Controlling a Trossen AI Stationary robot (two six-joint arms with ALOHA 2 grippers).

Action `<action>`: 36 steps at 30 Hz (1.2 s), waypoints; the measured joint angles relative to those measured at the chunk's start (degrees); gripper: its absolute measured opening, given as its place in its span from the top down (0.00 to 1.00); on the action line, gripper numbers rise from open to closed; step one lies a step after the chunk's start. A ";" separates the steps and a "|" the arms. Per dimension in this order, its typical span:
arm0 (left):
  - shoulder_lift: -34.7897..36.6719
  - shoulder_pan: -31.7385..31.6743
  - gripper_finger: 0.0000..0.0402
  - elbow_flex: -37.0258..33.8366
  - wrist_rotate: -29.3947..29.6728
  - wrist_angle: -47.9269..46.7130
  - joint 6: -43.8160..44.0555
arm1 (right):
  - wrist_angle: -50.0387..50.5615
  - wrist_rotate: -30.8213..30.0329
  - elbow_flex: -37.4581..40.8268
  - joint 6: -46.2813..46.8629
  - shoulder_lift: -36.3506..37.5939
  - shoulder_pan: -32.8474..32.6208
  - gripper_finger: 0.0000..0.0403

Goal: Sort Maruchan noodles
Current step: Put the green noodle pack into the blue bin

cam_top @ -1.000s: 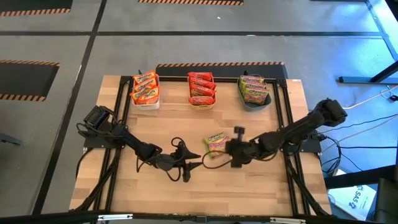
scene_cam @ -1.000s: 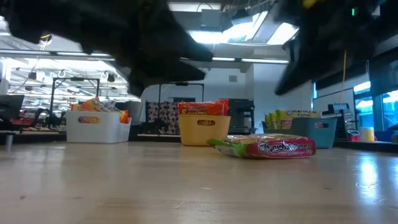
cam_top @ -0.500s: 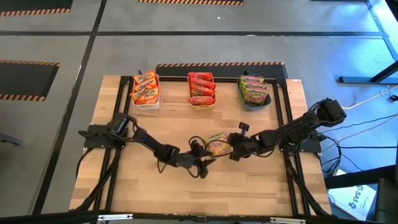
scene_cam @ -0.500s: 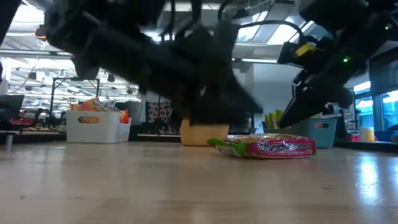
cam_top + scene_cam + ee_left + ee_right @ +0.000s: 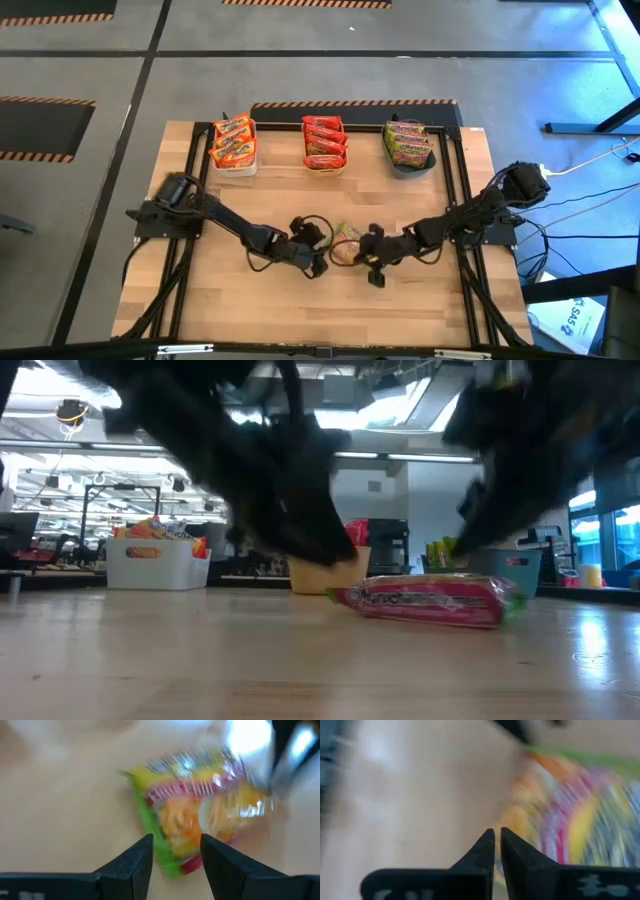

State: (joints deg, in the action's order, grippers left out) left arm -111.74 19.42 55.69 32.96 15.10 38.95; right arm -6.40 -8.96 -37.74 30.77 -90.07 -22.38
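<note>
While flat, packet (image 5: 346, 243) between tools.

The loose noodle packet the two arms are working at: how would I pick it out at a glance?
Start at the wooden table and its three bins along the far edge. Nearer, mid-table, one green-edged noodle packet lies flat between the left tool and right tool. It alone lies outside a bin.

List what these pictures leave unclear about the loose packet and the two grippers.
- Loose packet: high view, partly hidden by both grippers.
- Left gripper: contact with the packet's edge blurred in its wrist view.
- Right gripper: wrist view smeared; touching unclear.
- Low view: both arms are dark blurs.
</note>
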 joint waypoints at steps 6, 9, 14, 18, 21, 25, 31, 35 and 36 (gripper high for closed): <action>9.44 3.24 0.61 -0.04 5.88 -10.63 -2.04 | -5.46 5.02 -3.47 -2.81 1.41 -1.60 0.95; 11.52 5.22 0.61 0.03 6.14 -8.68 -5.59 | -1.34 5.05 -5.79 -4.13 5.44 -0.87 0.95; 8.46 7.67 0.61 0.05 5.26 1.85 -10.45 | 11.51 -5.60 -5.76 -1.97 14.13 1.94 0.95; 2.81 7.26 0.61 0.04 3.35 11.98 -11.54 | 19.99 -6.66 -5.75 1.49 16.54 5.57 0.93; -0.87 6.09 0.61 0.08 -0.37 17.67 -11.98 | 24.88 1.85 -5.66 2.85 16.04 8.17 0.84; -3.90 4.09 0.61 1.85 -7.25 19.09 -12.05 | 27.81 8.92 -5.66 1.64 15.03 9.55 0.64; -4.33 3.37 0.61 3.42 -10.62 19.45 -13.37 | 24.36 13.08 -2.60 0.13 15.12 12.86 0.41; -4.36 3.35 0.61 3.42 -7.28 18.04 -13.96 | 10.42 17.26 5.67 2.37 15.07 15.73 0.37; -4.36 3.35 0.61 3.42 -6.20 17.04 -13.74 | 5.55 18.11 7.89 3.84 15.07 16.26 0.37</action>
State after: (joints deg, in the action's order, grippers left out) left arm -116.09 22.76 59.11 26.76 32.14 25.21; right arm -0.85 9.16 -29.84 34.61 -75.00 -6.13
